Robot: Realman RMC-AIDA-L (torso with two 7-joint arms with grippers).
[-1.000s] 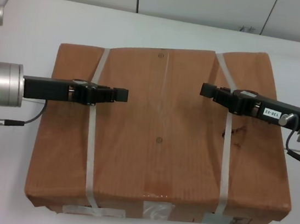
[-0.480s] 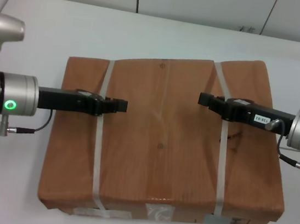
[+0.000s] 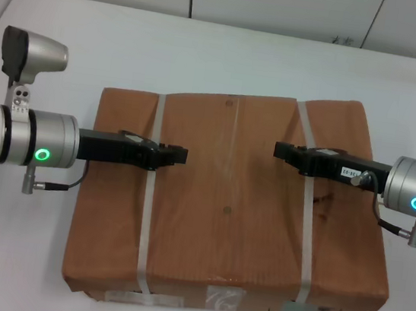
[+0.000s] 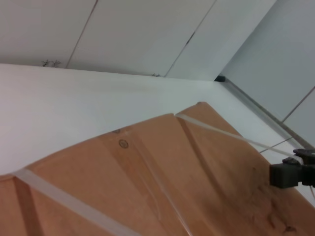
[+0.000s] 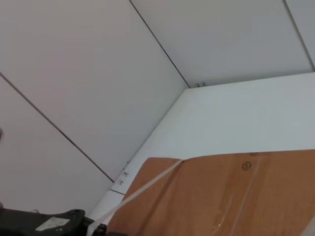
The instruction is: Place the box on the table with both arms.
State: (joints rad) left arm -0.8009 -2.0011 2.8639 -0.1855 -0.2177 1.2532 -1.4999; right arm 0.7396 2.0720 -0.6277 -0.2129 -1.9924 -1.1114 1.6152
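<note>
The brown box [image 3: 224,204] lies flat over the white table [image 3: 131,38], its taped and labelled edge nearest me. My left gripper [image 3: 180,154] reaches in from the left across the left white strap [image 3: 145,224] and is shut on it. My right gripper [image 3: 279,149], with a small white label, reaches in from the right across the right strap [image 3: 307,237] and is shut on it. The left wrist view shows the box top [image 4: 147,187] and the right gripper [image 4: 285,174]. The right wrist view shows the box [image 5: 236,196] and the left gripper [image 5: 74,221]. Whether the box rests on the table is unclear.
Grey wall panels [image 3: 274,3] stand behind the table's far edge. White tabletop shows on the left [image 3: 11,252], the right and beyond the box.
The box has shifted right and looks smaller, so it has sunk away from the head camera. Both arms have come further into view with it, holding the same spots on the straps.
</note>
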